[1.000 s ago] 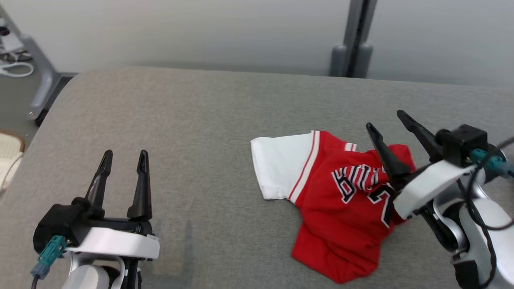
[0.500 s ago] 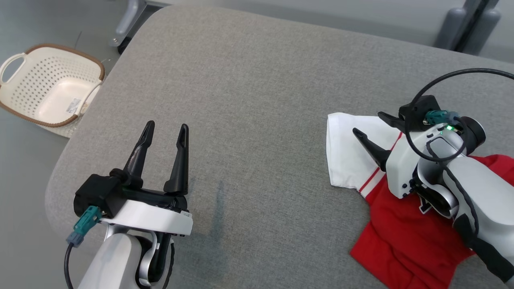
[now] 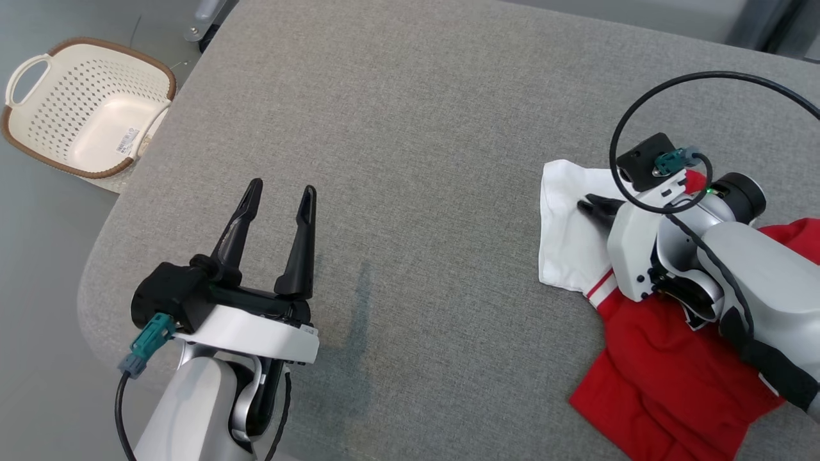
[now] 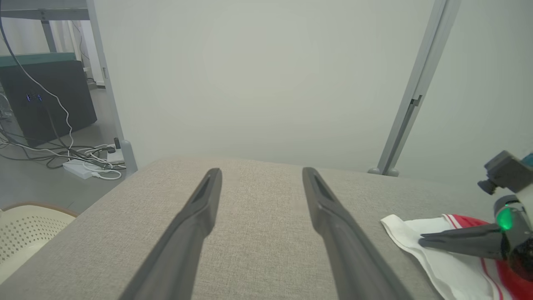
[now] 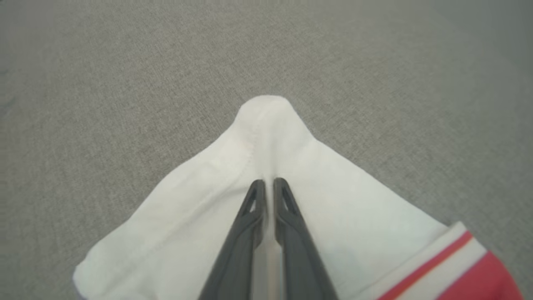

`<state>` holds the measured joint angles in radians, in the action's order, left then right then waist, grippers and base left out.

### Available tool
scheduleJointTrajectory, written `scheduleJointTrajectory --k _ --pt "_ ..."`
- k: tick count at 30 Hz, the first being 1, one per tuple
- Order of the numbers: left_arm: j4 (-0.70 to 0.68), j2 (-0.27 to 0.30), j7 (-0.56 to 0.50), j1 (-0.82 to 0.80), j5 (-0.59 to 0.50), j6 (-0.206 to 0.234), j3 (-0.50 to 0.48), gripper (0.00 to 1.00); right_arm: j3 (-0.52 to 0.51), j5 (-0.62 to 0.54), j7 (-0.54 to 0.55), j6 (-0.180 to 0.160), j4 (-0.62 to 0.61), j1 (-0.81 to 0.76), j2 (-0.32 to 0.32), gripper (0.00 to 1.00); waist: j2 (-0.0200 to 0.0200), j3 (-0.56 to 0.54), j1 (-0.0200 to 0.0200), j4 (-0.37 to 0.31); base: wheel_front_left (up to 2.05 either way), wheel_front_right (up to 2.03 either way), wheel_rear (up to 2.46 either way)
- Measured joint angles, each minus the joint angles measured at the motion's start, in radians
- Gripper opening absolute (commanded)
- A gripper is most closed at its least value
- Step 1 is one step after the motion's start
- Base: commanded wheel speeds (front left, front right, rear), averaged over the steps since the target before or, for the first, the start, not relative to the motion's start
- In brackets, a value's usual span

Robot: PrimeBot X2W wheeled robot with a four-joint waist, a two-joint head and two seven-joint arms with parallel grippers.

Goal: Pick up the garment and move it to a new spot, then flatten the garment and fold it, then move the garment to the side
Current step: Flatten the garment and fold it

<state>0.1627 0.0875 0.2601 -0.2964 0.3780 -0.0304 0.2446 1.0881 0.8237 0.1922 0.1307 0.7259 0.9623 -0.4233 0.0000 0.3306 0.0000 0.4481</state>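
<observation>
At the right end effector (image 5: 266, 182), the two dark fingers (image 5: 241, 241) are drawn almost together; a raised ridge of white fabric is pinched between the tips, so a grip on the cloth is established. The pinched fabric belongs to the white sleeve (image 3: 564, 256) of the garment (image 3: 653, 378); around the tips the sleeve is pulled up into a peak, while its outer edges lie on the surface (image 3: 416, 160). Beyond the sleeve, a red-and-white striped band is followed by the red body of the garment; the body is spread, crumpled, beneath the right forearm at the right-hand side of the grey fabric-covered surface. Well apart from the garment, at the near left of the surface, the left end effector (image 3: 282, 186) is held above the cloth covering; its fingers are spread wide and nothing is held between them. Past the rounded left corner of the surface, a cream perforated basket (image 3: 57, 109) with a brown rim is set on the floor (image 3: 38, 256).
</observation>
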Motion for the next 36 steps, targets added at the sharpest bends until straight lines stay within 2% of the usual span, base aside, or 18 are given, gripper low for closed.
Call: scheduleJointTrajectory --k 8,16,19,22,26,29,36 --pt "0.012 -0.01 0.0 0.0 -0.027 -0.014 -0.024 1.0 0.072 0.053 -0.127 0.0 0.019 0.099 0.056 0.0 0.0 -0.019 0.0 -0.036 0.0 0.0 0.0" --pt "0.029 -0.005 0.0 0.002 -0.051 -0.025 -0.044 1.0 -0.009 0.039 -0.367 0.0 0.124 0.209 0.219 0.0 0.0 -0.051 0.0 -0.104 0.0 0.0 0.0" --pt "0.03 0.002 0.0 0.002 -0.061 -0.026 -0.052 1.0 -0.03 0.03 -0.414 0.0 0.132 0.257 0.271 0.0 0.0 -0.062 0.0 -0.137 0.0 0.0 0.0" --pt "0.03 0.011 0.0 0.003 -0.068 -0.025 -0.058 1.0 -0.065 0.019 -0.442 0.0 0.132 0.307 0.297 0.0 0.0 -0.073 0.0 -0.174 0.0 0.0 0.0" --pt "0.028 0.022 0.0 0.006 -0.07 -0.021 -0.064 1.0 -0.132 -0.002 -0.453 0.0 0.11 0.336 0.304 0.0 0.0 -0.087 0.0 -0.22 0.0 0.0 0.0" --pt "0.02 0.026 0.0 0.009 -0.07 -0.015 -0.066 1.0 -0.23 -0.047 -0.457 0.0 0.016 0.311 0.29 0.0 0.0001 -0.092 0.0 -0.256 0.0 0.0 0.0" --pt "-0.005 0.053 -0.01 0.032 -0.07 0.005 -0.085 1.0 -0.485 -0.17 -0.457 0.0 -0.203 -0.015 0.212 0.0 0.0 -0.09 0.0 -0.344 0.0 0.0 0.0"
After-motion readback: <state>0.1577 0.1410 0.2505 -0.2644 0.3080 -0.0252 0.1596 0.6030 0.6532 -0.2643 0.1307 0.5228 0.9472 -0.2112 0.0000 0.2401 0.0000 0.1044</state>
